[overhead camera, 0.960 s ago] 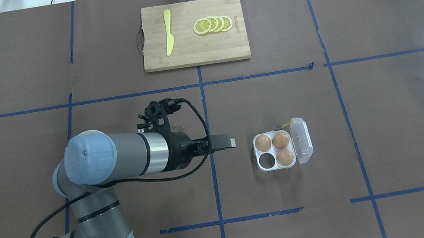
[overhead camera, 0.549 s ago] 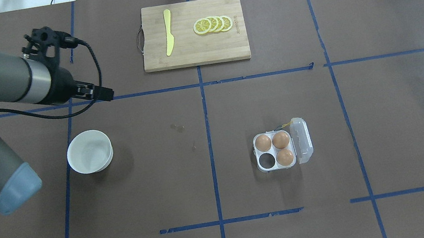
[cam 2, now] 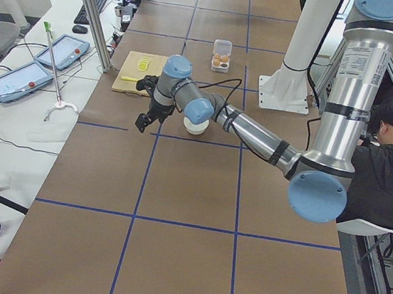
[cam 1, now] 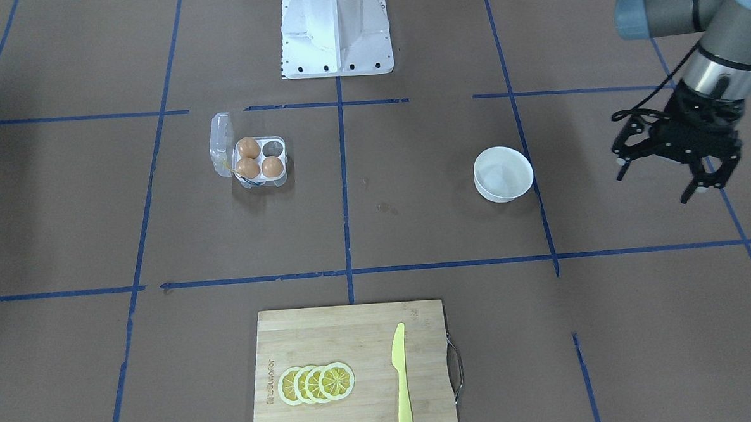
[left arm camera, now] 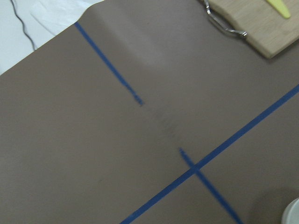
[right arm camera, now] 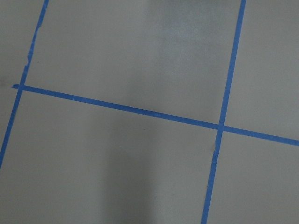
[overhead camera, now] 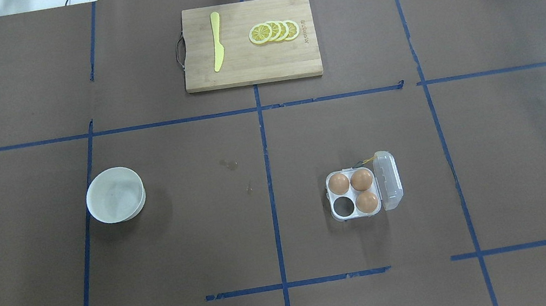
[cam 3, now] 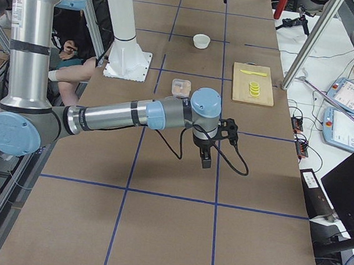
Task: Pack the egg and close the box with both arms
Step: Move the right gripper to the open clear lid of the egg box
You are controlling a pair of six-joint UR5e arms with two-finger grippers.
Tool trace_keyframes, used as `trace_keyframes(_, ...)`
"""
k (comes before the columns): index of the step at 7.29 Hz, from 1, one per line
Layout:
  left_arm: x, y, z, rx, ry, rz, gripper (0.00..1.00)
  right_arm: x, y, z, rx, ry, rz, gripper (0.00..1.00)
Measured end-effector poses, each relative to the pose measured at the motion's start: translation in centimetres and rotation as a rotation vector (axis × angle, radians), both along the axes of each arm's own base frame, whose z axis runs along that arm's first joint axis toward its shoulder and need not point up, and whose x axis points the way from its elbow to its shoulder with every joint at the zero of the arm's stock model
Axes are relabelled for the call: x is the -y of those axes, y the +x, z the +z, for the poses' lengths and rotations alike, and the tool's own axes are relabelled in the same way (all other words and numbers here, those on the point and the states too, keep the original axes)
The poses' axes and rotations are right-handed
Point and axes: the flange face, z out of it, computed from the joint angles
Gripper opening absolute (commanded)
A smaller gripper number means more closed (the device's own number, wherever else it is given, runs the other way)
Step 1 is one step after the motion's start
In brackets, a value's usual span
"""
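Left claw (cam 1: 654, 186) is hanging wide open with nothing in it, up over the counter (overhead camera: 526, 162) way out on the robot's left, on the far side of the bowl from the box. Right claw (cam 3: 205, 163) only shows up in the side camera, pointing straight down above the counter near a tape line. Honestly can't tell if it's spread or clenched.

Now the egg stuff. The box (overhead camera: 343, 208) sits on the counter a bit to the robot's right of the centre tape line. Its lid (overhead camera: 388, 180) is flipped open on the side facing away from the bowl. Three eggs (overhead camera: 339, 184) are in it, two in the far cells and one in the near cell next to the lid. The fourth cell, near side toward the bowl, just shows its dark bottom. Bit of yellowish thread (overhead camera: 368, 161) at the far corner by the lid.

Going outward, the white bowl (overhead camera: 115, 193) is well apart from the box, over on the robot's left. At the far edge in the middle there's a wooden cutting board (overhead camera: 251, 66) with a yellow knife (overhead camera: 216, 41) and a row of overlapping lemon slices (overhead camera: 274, 31) on it. Blue tape lines (overhead camera: 262, 138) grid the whole counter. The white pedestal (cam 1: 336, 29) is at the robot's end.
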Motion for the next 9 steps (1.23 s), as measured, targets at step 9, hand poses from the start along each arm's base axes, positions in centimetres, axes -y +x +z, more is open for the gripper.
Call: trace_keyframes(9,-7.6,-16.6,17.5,-0.124,-0.530,-0.103,1.00,-4.9,-20.6,-11.8,0.063,-0.157,-0.012,1.00)
